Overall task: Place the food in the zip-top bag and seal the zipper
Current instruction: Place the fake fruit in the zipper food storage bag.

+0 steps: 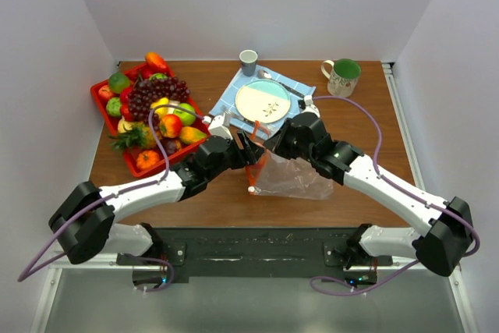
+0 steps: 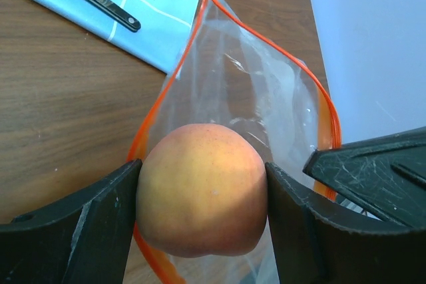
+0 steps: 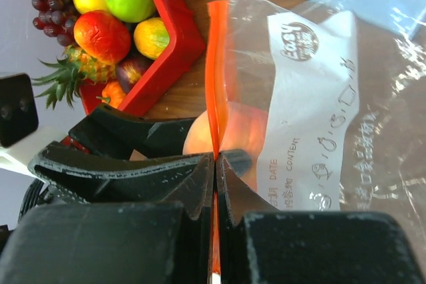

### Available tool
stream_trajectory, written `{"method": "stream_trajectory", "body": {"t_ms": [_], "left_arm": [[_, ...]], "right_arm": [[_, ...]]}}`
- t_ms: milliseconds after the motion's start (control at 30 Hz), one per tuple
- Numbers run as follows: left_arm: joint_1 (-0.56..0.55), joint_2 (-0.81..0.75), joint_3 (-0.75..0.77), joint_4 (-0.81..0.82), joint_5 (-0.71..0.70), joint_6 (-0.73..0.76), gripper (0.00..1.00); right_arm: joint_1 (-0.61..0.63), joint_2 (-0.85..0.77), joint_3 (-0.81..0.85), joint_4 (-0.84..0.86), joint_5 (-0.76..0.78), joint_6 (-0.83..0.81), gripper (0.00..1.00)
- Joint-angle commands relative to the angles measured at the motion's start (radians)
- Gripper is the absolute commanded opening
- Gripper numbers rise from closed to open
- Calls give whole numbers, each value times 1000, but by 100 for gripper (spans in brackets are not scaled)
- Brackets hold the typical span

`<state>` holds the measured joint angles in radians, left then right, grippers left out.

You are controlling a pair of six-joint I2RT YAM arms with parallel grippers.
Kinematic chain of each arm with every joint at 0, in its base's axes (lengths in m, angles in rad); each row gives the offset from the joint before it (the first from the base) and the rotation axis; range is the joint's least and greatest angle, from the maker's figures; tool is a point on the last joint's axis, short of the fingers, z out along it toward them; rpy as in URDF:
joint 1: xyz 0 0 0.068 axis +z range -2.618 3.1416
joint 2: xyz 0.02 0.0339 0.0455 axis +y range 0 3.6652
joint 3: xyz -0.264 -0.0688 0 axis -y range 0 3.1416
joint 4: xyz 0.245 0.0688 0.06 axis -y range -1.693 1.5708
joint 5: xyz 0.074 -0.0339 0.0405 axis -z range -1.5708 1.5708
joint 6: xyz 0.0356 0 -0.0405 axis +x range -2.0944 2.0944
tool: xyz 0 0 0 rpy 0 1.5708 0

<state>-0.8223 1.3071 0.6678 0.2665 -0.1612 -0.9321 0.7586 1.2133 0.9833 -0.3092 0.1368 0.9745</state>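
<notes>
A peach (image 2: 200,197) is clamped between my left gripper's (image 2: 203,167) fingers, right at the open mouth of the clear zip-top bag (image 2: 266,98). The orange-red zipper (image 2: 150,124) loops around it. My right gripper (image 3: 215,157) is shut on the zipper (image 3: 214,64) strip, holding that edge of the bag up, and the peach (image 3: 198,136) shows just behind it. From above, both grippers meet over the bag (image 1: 296,178) at the table's middle. The rest of the food (image 1: 156,99) fills a red tray (image 1: 100,87) at the left.
A plate (image 1: 263,100) with cutlery lies on a blue napkin (image 1: 232,90) just behind the bag. A small cup (image 1: 248,60) stands at the back and a green-lined mug (image 1: 341,76) at the back right. White walls close in three sides.
</notes>
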Motion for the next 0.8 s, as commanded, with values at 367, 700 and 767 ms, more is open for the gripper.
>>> {"method": "stream_trajectory", "body": {"t_ms": [367, 700, 767], "left_arm": [[-14, -46, 61, -16, -8, 42, 89], [-12, -120, 124, -163, -96, 93, 92], [8, -163, 179, -245, -173, 119, 90]], "right_arm": [[2, -9, 28, -10, 61, -23, 0], [2, -24, 25, -42, 102, -46, 0], [2, -28, 22, -45, 110, -56, 0]]}}
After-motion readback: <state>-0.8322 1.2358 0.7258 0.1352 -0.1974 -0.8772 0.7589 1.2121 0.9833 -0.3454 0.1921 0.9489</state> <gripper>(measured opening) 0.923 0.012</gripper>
